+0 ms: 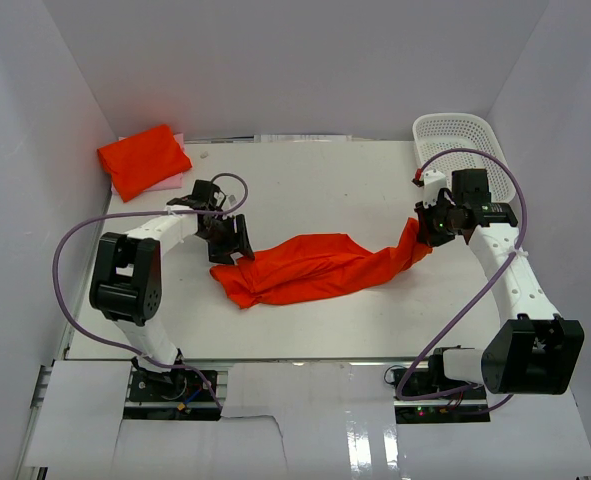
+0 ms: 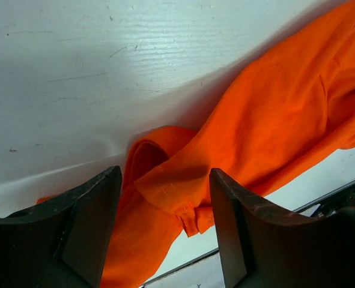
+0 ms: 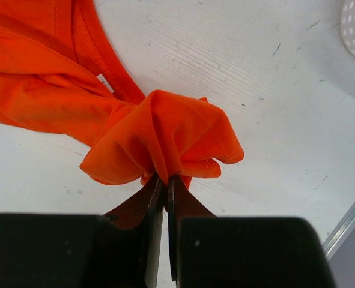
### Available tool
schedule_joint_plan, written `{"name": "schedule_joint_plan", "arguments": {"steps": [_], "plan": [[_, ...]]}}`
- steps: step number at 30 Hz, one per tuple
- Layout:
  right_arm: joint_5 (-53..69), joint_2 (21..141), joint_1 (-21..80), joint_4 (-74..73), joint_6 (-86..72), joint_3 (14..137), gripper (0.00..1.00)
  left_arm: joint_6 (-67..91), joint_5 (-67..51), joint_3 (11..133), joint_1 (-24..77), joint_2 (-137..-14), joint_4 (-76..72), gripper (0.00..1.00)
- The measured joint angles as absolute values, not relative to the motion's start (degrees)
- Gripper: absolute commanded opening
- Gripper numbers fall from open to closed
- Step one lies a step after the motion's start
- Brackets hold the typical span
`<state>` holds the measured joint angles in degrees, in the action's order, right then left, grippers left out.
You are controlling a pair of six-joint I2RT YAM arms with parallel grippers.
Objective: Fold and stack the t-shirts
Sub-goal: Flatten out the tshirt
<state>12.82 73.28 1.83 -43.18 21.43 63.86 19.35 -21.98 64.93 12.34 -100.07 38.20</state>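
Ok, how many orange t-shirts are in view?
2. A folded shirt at the back-left corner, on something pink; a stretched shirt mid-table, one end pinched in the right gripper. More may hide under the folded one.

Looks onto a white counter (image 1: pixel 325 190), faintly grained and flecked with small scuffs. Boxed in by plain pale walls: back wall (image 1: pixel 295 60), left wall (image 1: pixel 20 200), right wall (image 1: pixel 575 120). Lit softly and evenly, shadows faint. Glossy white panels (image 1: pixel 375 440) at the near edge, catching mild glare. Thin metal rail (image 3: pixel 348 225) beside the counter's rim.
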Motion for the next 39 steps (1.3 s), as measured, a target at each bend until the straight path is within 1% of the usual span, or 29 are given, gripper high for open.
{"name": "schedule_joint_plan", "arguments": {"steps": [2, 3, 5, 6, 8, 9, 11, 12, 14, 15, 17, 18, 23, 27, 34, 39], "plan": [[12.82, 73.28, 1.83, -43.18, 21.43, 63.86, 0.08, 19.35, -22.26, 64.36, 12.34, -100.20, 37.93, 0.65], [12.84, 73.28, 1.83, -43.18, 21.43, 63.86, 0.08, 19.33, -22.44, 64.20, 12.34, -100.25, 37.87, 0.56], [12.82, 73.28, 1.83, -43.18, 21.43, 63.86, 0.08, 19.33, -22.79, 64.18, 12.34, -100.29, 37.67, 0.52], [12.84, 73.28, 1.83, -43.18, 21.43, 63.86, 0.08, 19.27, -22.94, 64.18, 12.34, -100.29, 37.50, 0.45], [12.82, 73.28, 1.83, -43.18, 21.43, 63.86, 0.08, 19.03, -23.20, 64.18, 12.34, -100.29, 37.26, 0.43], [12.82, 73.28, 1.83, -43.18, 21.43, 63.86, 0.08, 19.05, -23.24, 64.18, 12.34, -100.29, 37.26, 0.38], [12.84, 73.28, 1.83, -43.18, 21.43, 63.86, 0.08, 19.14, -23.35, 64.18, 12.32, -100.29, 37.21, 0.31], [12.84, 73.28, 1.83, -43.18, 21.43, 63.86, 0.08, 19.16, -23.40, 64.18, 12.32, -100.29, 37.23, 0.21], [12.86, 73.28, 1.83, -43.18, 21.43, 63.86, 0.08, 19.11, -23.42, 64.18, 12.19, -100.29, 37.21, 0.14], [12.86, 73.28, 1.83, -43.18, 21.43, 63.86, 0.08, 19.14, -23.44, 64.18, 12.14, -100.29, 37.19, 0.12], [13.02, 73.28, 1.83, -43.18, 21.43, 63.86, 0.08, 19.18, -23.42, 64.18, 12.10, -100.29, 37.21, 0.03], [13.04, 73.28, 1.83, -43.18, 21.43, 63.86, 0.08, 19.18, -23.40, 64.18, 12.08, -100.29, 37.21, 0.00], [13.04, 73.30, 1.83, -43.18, 21.50, 63.86, 0.08, 19.55, -23.35, 64.47, 12.03, -99.98, 37.47, 0.00], [13.61, 73.32, 1.83, -43.18, 22.28, 63.86, 0.08, 20.43, -22.72, 68.58, 11.81, -97.21, 39.11, 0.00], [19.07, 71.37, 1.72, -43.13, 25.08, 63.86, 0.08, 22.68, -17.50, 87.79, 9.74, -90.70, 41.85, 0.00], [24.23, 67.26, 1.72, -41.67, 26.24, 64.05, 0.08, 23.73, -12.45, 94.43, 8.71, -84.90, 41.67, 0.00]]}}
